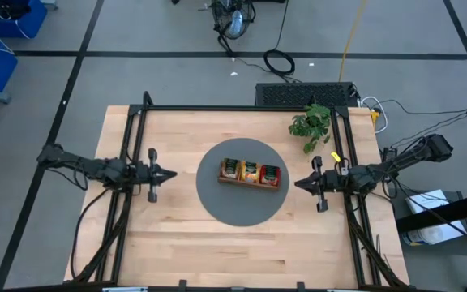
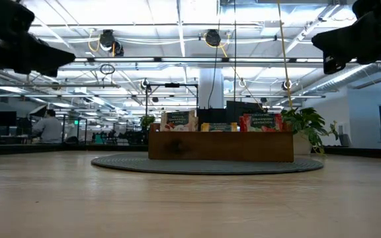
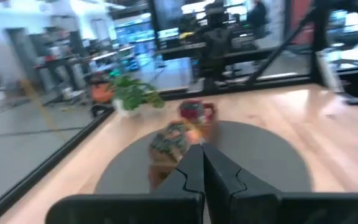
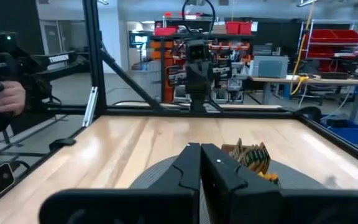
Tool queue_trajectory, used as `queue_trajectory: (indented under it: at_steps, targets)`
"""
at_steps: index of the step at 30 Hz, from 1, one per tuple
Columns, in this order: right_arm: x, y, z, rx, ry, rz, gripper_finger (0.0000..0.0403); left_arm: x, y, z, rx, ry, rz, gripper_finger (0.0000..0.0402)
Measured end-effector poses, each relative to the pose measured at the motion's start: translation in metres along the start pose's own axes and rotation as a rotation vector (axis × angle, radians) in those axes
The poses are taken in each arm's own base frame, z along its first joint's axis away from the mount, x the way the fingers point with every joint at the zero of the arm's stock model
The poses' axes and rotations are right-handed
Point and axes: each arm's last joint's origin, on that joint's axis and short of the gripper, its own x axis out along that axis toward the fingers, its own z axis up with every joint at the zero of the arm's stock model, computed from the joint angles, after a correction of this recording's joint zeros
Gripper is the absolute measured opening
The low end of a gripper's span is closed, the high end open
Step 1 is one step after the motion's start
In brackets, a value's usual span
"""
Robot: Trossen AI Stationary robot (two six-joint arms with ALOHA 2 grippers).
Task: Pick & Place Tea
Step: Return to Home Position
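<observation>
Homing cleanly is calling for level, empty arms: the left gripper (image 1: 173, 173) and the right gripper (image 1: 297, 184) are hovering with fingers pressed together, holding nothing, tips pointing at each other. The tea (image 1: 250, 170) is sitting in the wooden tray (image 1: 248, 185) on the grey mat (image 1: 217, 207), between both sets of fingertips and well apart from them. Any remaining retreat is probably best running straight back, away from the tray.
</observation>
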Motion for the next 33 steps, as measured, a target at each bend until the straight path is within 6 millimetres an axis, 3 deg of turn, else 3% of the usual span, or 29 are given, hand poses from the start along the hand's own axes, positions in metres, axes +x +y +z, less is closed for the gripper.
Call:
queue_trajectory:
  at_steps: [5,25,33]
  targets:
    - [0.0,-0.0001,-0.0006,-0.004,0.005,0.001,0.0,-0.0021,-0.0059,0.0009,0.051,-0.019,-0.096,0.0001]
    - [-0.0002,-0.0001,-0.0089,0.002,0.088,-0.001,0.0,0.0026,-0.0073,-0.0071,-0.042,0.092,0.007,0.0021]
    - [-0.0003,-0.0001,-0.009,0.002,0.088,-0.001,0.0,0.0026,-0.0073,-0.0071,-0.084,0.092,0.009,0.0006]
